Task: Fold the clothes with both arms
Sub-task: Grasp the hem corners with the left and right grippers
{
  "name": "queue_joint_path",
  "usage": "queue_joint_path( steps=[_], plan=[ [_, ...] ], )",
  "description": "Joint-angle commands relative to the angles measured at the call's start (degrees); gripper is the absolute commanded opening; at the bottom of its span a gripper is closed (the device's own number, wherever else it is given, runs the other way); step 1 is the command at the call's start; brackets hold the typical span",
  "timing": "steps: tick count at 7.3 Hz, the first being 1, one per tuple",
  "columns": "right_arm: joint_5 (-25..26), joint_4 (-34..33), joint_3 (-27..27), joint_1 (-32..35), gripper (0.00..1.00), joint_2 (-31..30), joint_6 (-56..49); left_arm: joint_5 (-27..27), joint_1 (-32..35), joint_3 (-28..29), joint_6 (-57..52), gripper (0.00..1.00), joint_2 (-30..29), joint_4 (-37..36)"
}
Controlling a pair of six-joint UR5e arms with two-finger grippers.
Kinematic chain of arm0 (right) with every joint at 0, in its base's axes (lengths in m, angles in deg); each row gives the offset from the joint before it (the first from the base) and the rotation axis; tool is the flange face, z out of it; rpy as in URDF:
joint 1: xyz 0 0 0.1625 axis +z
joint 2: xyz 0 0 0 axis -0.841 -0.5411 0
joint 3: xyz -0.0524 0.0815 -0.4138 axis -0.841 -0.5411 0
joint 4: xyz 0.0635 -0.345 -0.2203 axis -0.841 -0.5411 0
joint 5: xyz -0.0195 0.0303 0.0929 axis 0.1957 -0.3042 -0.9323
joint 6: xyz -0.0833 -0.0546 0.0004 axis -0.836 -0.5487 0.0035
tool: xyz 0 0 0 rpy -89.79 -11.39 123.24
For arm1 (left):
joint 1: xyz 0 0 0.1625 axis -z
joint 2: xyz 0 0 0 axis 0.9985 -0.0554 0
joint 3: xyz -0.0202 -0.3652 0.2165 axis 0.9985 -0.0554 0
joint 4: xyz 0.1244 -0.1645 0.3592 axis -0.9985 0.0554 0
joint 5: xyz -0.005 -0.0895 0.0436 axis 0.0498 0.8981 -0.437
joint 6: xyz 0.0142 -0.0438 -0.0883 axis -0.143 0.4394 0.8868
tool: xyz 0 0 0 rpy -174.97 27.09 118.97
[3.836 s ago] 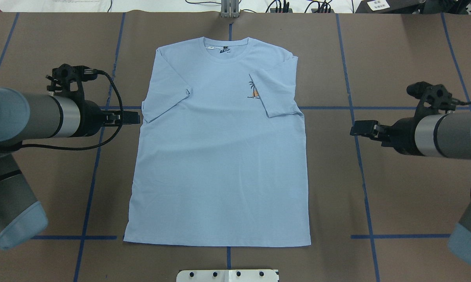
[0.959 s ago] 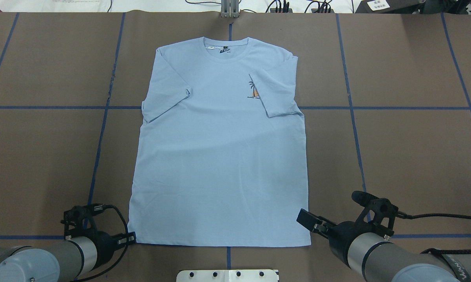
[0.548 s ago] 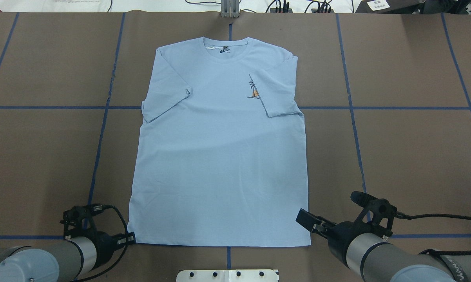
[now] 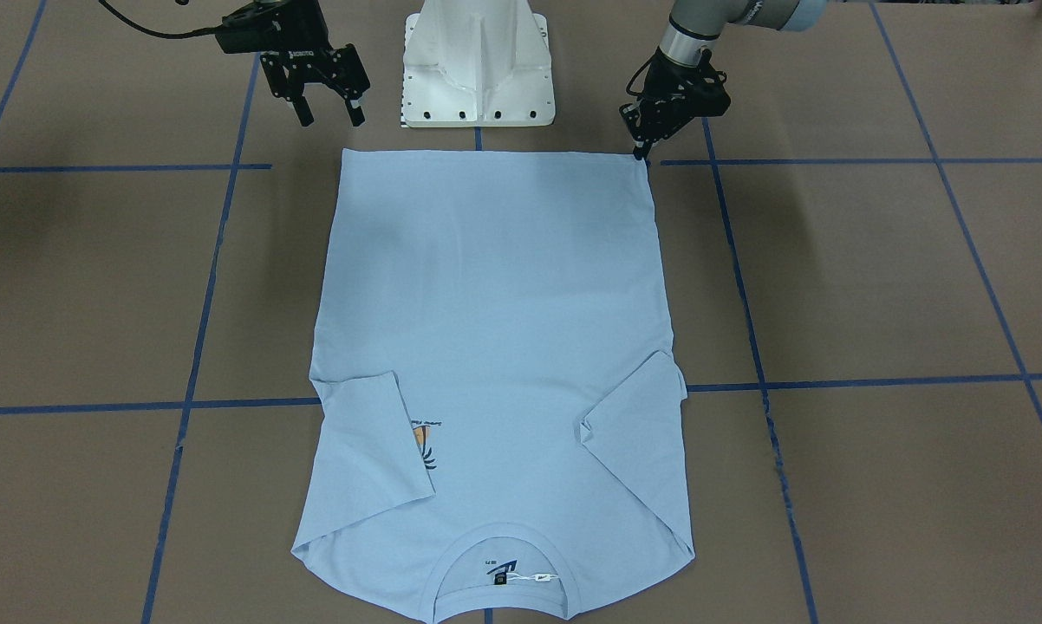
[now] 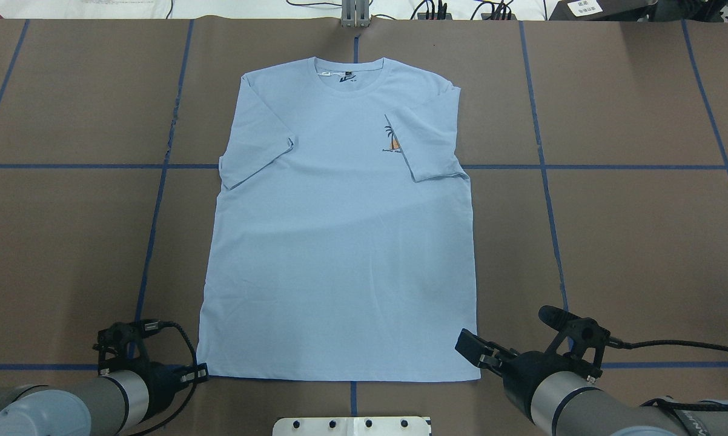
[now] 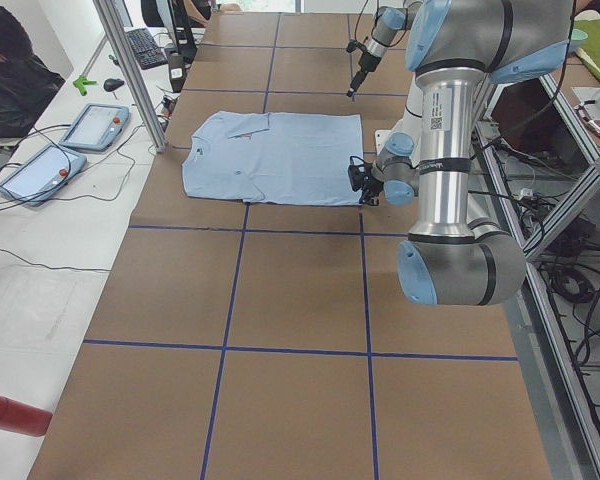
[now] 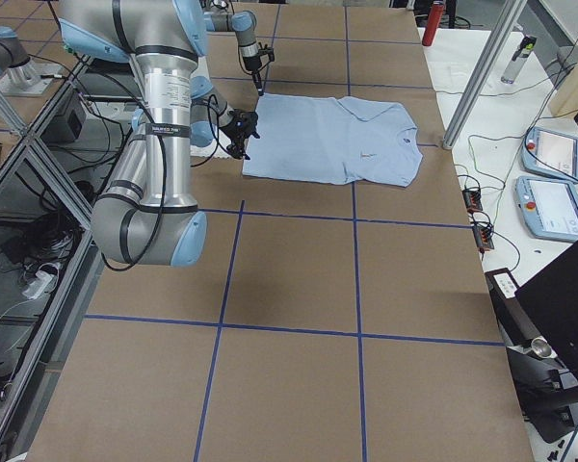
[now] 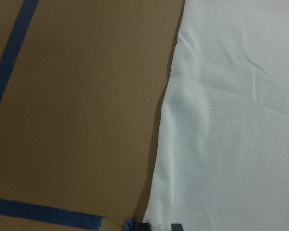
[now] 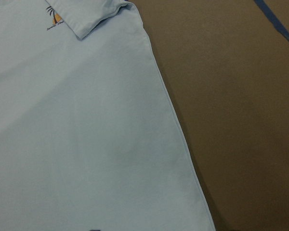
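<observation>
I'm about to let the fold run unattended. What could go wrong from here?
The left hand is down at its hem corner while the right hand is open, short of its own; uneven lifting may skew the T-shirt. The tucked sleeves lie loose and might flop out.

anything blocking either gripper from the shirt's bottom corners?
Nothing visible. The left gripper is at one hem corner of the shirt. The right gripper hangs open just off the other corner, with only bare table between.
</observation>
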Motion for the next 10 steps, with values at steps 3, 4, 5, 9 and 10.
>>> queue_joint_path(
  steps=[3,4,5,9,10],
  plan=[
    [4.2,-9.0,-6.4,-2.2,0.88,7.1,7.5,-0.5,0.0,-1.1,-0.1,0.00,-0.7,0.0],
    [4.2,-9.2,-7.7,-2.2,0.76,6.9,8.0,-0.5,0.0,-1.3,-0.1,0.00,-0.8,0.0],
    [4.2,-10.5,-8.3,-2.2,0.69,6.5,8.1,-0.4,-0.1,-1.3,-0.2,0.00,-0.9,0.0],
    [4.2,-11.7,-10.4,-3.6,0.66,6.9,9.6,-0.3,-0.1,-1.2,-0.2,0.00,-0.9,0.1],
    [4.2,-11.7,-10.4,-4.7,0.66,7.0,9.7,-0.3,-0.1,-1.2,-0.2,0.00,-0.9,0.1]
  ],
)
